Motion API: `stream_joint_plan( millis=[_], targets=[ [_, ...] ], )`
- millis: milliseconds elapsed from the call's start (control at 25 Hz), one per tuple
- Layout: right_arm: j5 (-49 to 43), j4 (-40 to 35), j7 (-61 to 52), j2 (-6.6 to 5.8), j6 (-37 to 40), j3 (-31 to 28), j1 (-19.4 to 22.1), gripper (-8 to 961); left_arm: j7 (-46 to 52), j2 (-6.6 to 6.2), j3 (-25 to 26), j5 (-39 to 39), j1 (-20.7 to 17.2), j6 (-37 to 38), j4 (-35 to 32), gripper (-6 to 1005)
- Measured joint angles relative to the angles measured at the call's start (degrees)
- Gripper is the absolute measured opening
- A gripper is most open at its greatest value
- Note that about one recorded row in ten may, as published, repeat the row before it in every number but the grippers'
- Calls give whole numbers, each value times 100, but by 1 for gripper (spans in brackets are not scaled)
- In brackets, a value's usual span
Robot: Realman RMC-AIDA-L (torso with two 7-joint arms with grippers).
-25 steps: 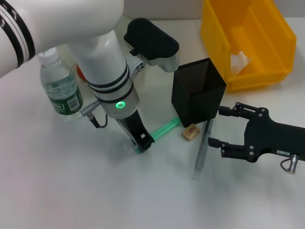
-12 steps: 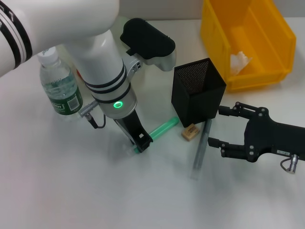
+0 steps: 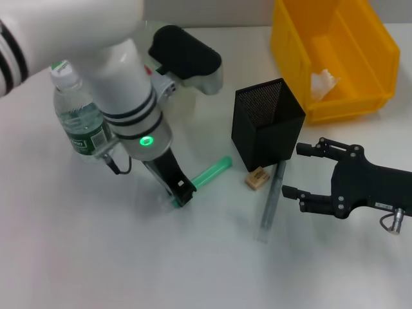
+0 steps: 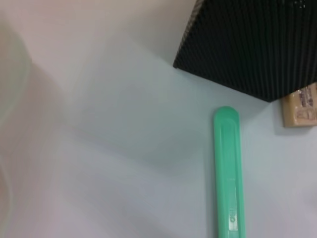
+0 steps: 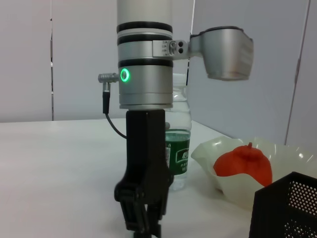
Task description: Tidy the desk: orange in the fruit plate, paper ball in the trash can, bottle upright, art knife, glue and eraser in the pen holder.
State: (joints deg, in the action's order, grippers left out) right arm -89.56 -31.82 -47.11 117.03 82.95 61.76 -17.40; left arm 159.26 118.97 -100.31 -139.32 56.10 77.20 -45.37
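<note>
My left gripper (image 3: 179, 196) is shut on one end of the green-and-white art knife (image 3: 211, 171), which points toward the black mesh pen holder (image 3: 267, 122). The left wrist view shows the knife (image 4: 228, 168) just short of the holder's corner (image 4: 257, 44). The tan eraser (image 3: 257, 178) and the grey glue (image 3: 270, 201) lie on the desk by the holder's base. My right gripper (image 3: 293, 171) stands open beside them, holding nothing. The bottle (image 3: 80, 116) stands upright. The orange (image 5: 245, 163) rests in the fruit plate (image 5: 277, 148). The paper ball (image 3: 322, 82) lies in the yellow trash can (image 3: 360, 96).
The bulky left arm hides most of the fruit plate in the head view. The trash can fills the back right corner, close behind the pen holder. Bare white desk (image 3: 129, 257) stretches across the front.
The left gripper has moved left, taking the art knife with it away from the pen holder. The right arm, eraser and glue have stayed put.
</note>
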Motion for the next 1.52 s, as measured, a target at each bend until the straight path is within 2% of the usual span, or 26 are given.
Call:
stream_joint_plan(
  millis=[80,160,200,360,400,600,840,1080,1320,1400,1520],
  targets=[
    [0,0,0,-4,0,-4,0,790,-175,-8,298,-4,-109,114,-77,198],
    [0,0,0,-4,-3,-9,0,790,-175,-8,298,-4,-109,114,-77,198],
    [0,0,0,-5,-6,-19,0,790,-463,-28,783,-3,-379,350,-373,198],
    [0,0,0,-6,-2,-83,1,790,-685,-39,1188,0,-633,537,-669,198],
    [0,0,0,-6,0,-88,3,790,-882,-42,1547,0,-789,682,-848,198],
    [0,0,0,-6,20,-125,7,789,-1436,-36,2271,66,-1079,1004,-1050,198],
    [0,0,0,5,6,-129,1,790,-1612,-32,2403,123,-1269,1096,-1270,198],
    [0,5,0,16,-17,-130,-9,790,-2145,-42,2619,621,-1577,1273,-1604,197],
    [0,0,0,27,-21,-138,-9,788,-2581,-41,2752,915,-1721,1251,-1630,198],
    [13,2,11,35,-25,-142,-9,789,-3293,-29,2989,1505,-1862,1205,-1517,198],
    [32,20,71,41,-30,-206,-8,789,-3293,-29,2989,1505,-1862,1205,-1517,198]
  ],
)
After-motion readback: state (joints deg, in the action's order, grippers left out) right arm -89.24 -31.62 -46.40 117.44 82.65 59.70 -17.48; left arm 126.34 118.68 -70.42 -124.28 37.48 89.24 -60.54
